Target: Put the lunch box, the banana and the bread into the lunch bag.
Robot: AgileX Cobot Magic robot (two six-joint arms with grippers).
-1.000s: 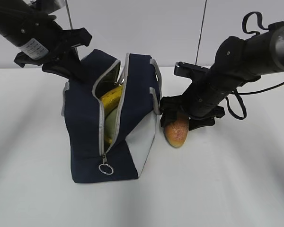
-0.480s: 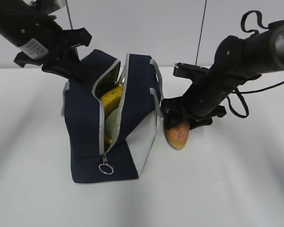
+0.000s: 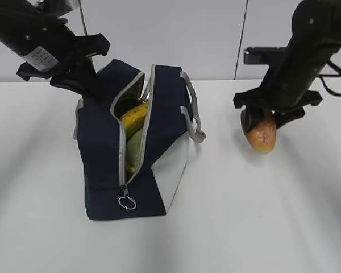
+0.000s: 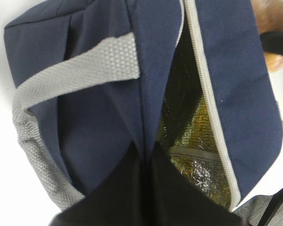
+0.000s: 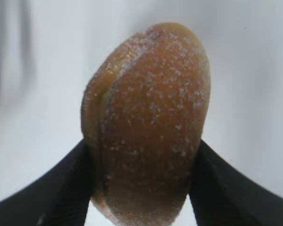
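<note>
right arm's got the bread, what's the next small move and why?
Probably carry it left, over the bag's open zipper gap. The right hand grips the bread away from the bag; the banana already sits inside, and the left hand holds the opening apart.

The left arm comes in from the far left corner, slanting down toward the middle. Its left gripper (image 3: 82, 74) has its jaws pressed together on a fold of the lunch bag (image 3: 102, 136) at the far left top edge. The right arm descends steeply from the far right, wrist bent downward. The right gripper (image 3: 264, 122) points down, its jaws closed on either side of the bread (image 3: 260, 135), which hangs below them.
</note>
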